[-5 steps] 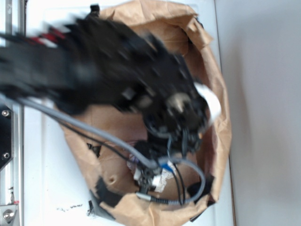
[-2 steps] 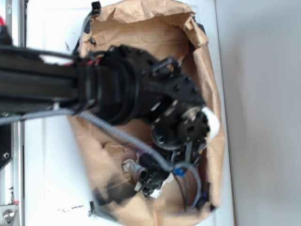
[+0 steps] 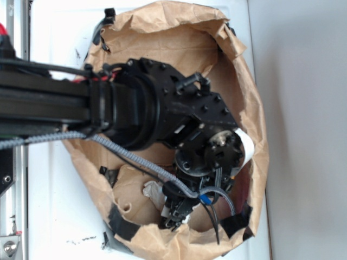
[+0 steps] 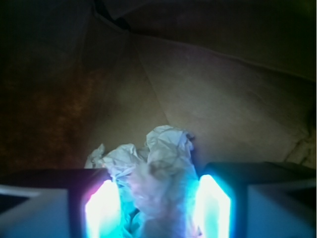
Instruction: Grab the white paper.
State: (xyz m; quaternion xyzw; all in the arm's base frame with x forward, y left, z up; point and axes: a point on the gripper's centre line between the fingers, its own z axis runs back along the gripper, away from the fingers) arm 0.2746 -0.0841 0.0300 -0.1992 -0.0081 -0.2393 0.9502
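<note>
The white paper (image 4: 159,163) is a crumpled off-white ball wedged between my two glowing pads (image 4: 101,208), and it touches both. My gripper (image 4: 158,210) is shut on it, with the brown floor of the bag behind. In the exterior view the gripper (image 3: 174,213) points down into the lower part of the brown paper bag. A bit of the white paper (image 3: 153,190) shows to its left. The black wrist covers the rest of it.
The brown paper bag is open and rises as crumpled walls all round the gripper. Grey and black cables (image 3: 130,157) trail from the arm across the opening. Black tape shows on the bag at the bottom left. White table surrounds the bag.
The arm has swung and straightened across the frame, and its motion blur is gone. The wrist sits slightly lower in the picture. The gripper stays low in the bag at the paper.
</note>
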